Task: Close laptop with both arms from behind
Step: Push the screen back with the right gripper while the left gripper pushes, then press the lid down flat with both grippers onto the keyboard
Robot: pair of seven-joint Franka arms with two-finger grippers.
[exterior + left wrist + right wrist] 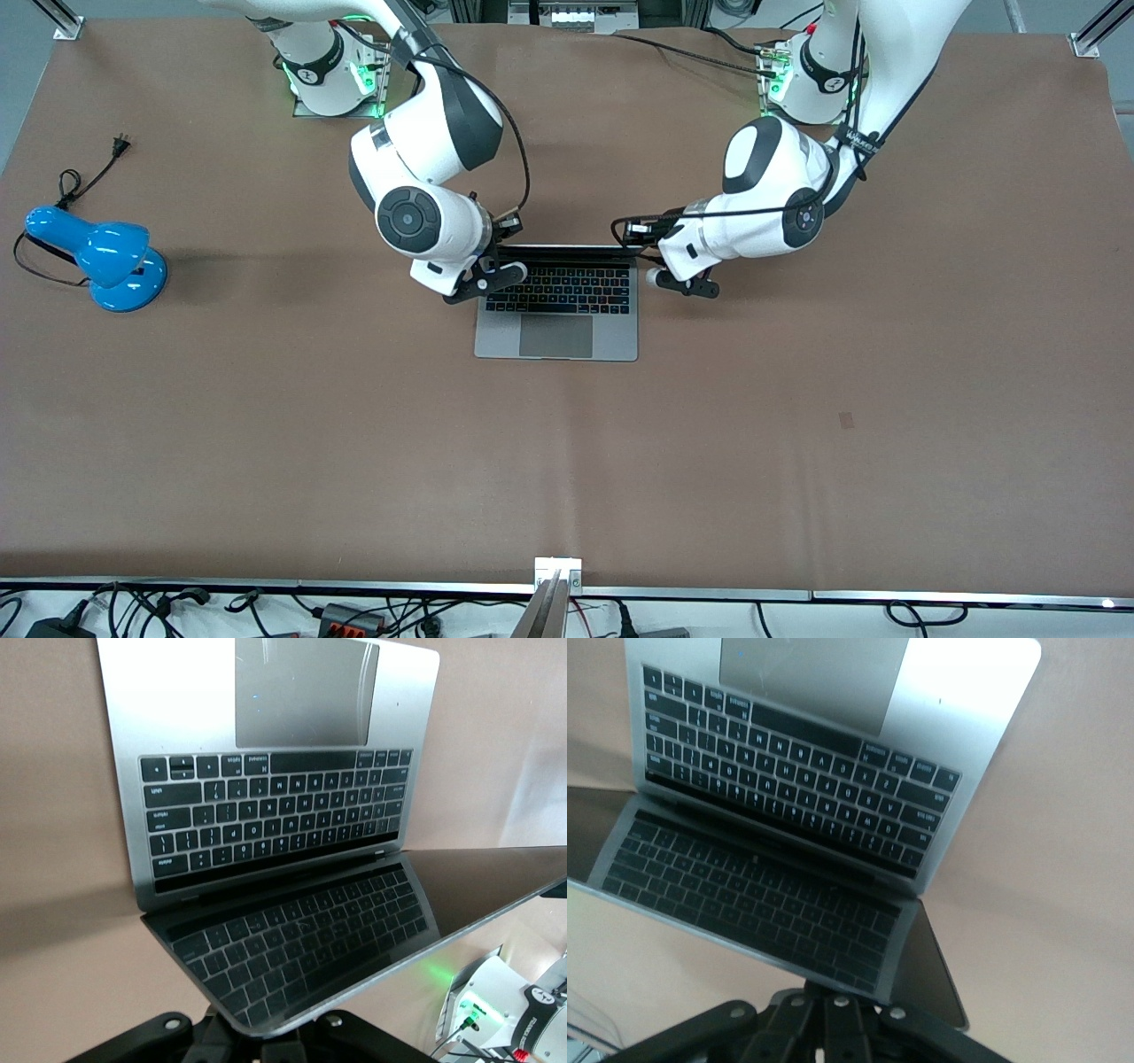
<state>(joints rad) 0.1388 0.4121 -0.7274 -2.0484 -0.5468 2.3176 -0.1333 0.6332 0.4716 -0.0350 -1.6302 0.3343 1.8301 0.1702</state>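
The silver-grey laptop [556, 337] lies open mid-table, and its dark screen stands up on the side nearer the arms' bases. My right gripper [496, 276] is shut at the lid's upper corner toward the right arm's end. In the right wrist view the laptop [806, 788] fills the frame, with the lid's edge just over the right gripper [833, 1005]. My left gripper [684, 285] is shut at the lid's corner toward the left arm's end. The left wrist view shows the laptop [266, 815] with that rounded lid corner right over the left gripper [266, 1038]. Neither gripper holds anything.
A blue desk lamp [106, 257] with a black cord lies toward the right arm's end of the brown table [797, 443]. A small metal bracket [558, 571] sits at the table edge nearest the front camera.
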